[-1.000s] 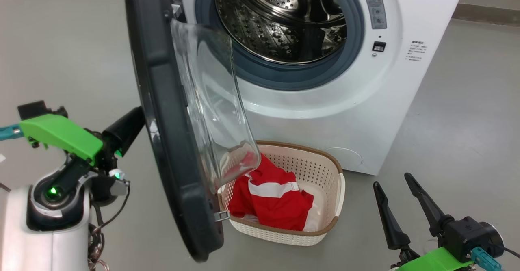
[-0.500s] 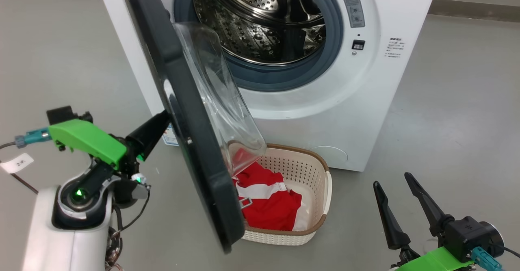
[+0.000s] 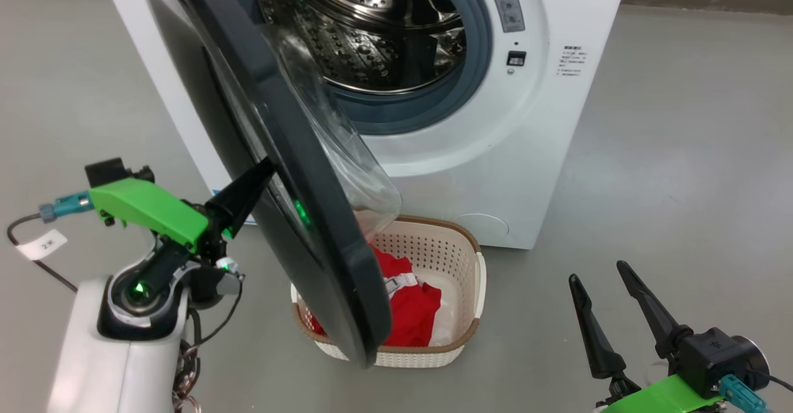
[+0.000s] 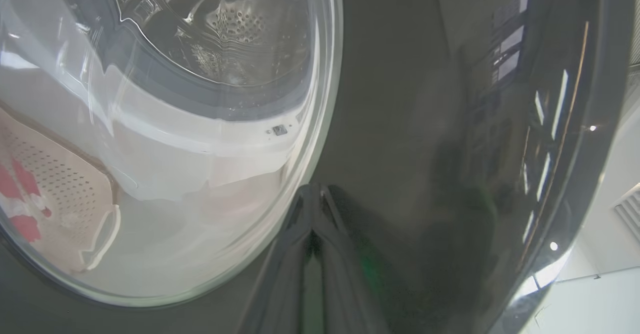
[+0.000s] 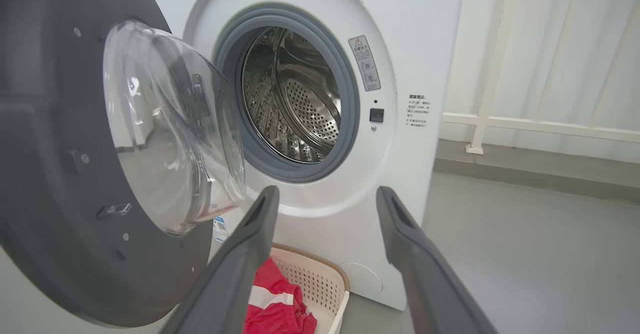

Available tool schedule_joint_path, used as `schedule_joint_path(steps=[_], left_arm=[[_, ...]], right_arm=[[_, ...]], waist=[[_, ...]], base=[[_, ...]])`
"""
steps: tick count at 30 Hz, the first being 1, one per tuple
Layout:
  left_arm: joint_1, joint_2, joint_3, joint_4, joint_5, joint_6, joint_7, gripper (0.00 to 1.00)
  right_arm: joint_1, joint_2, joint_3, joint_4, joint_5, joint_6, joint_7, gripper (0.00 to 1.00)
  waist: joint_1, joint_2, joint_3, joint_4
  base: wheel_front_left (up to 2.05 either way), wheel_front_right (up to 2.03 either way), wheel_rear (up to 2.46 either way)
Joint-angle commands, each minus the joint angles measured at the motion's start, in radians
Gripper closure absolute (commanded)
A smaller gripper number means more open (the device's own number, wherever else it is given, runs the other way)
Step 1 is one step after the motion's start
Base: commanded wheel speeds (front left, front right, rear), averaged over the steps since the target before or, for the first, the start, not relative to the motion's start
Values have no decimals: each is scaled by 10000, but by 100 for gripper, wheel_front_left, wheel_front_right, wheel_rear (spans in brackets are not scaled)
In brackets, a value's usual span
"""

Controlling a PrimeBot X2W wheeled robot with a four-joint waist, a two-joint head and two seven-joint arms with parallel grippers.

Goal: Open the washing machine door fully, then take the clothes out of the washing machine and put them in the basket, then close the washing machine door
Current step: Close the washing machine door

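Observation:
The washing machine (image 3: 533,122) stands with its steel drum (image 3: 365,29) in view. The washing machine door (image 3: 291,171) hangs partly swung across the opening, glass bowl facing the drum. My left gripper (image 3: 267,166) is shut, its tips against the door's glossy outer face (image 4: 400,123); the shut fingertips (image 4: 314,194) show there. Below the door, the basket (image 3: 458,332) holds the red clothes (image 3: 412,308), partly hidden by the door. My right gripper (image 3: 597,272) stands open at the lower right, holding nothing. From the right wrist I see the door (image 5: 55,184), basket (image 5: 330,279) and clothes (image 5: 272,304).
Grey floor (image 3: 681,184) spreads to the right of the machine. A white rail and a pale curtain (image 5: 500,118) run behind it on the right. A cable with a white tag (image 3: 40,244) hangs from my left arm.
The door has swung further toward the machine's opening, with my left gripper following against its outer face. The head camera has shifted as well. My right gripper has moved a little and stayed open.

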State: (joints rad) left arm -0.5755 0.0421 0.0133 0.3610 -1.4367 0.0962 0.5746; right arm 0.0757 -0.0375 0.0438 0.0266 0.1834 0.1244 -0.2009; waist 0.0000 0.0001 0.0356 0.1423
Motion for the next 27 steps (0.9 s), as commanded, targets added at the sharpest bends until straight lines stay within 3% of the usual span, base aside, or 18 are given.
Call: schedule_joint_path(steps=[1, 27], left_arm=[[-567, 82, 59, -294, -213, -251, -10, 100], [-1604, 88, -215, 318, -539, -909, -750, 100]], right_arm=[[-393, -127, 208, -299, -89, 63, 8, 0], [-776, -127, 222, -310, -143, 63, -39, 0]], waist=[[0, -1, 84, -135], [0, -1, 873, -1413]], base=[[0, 0, 0], [0, 0, 0]])
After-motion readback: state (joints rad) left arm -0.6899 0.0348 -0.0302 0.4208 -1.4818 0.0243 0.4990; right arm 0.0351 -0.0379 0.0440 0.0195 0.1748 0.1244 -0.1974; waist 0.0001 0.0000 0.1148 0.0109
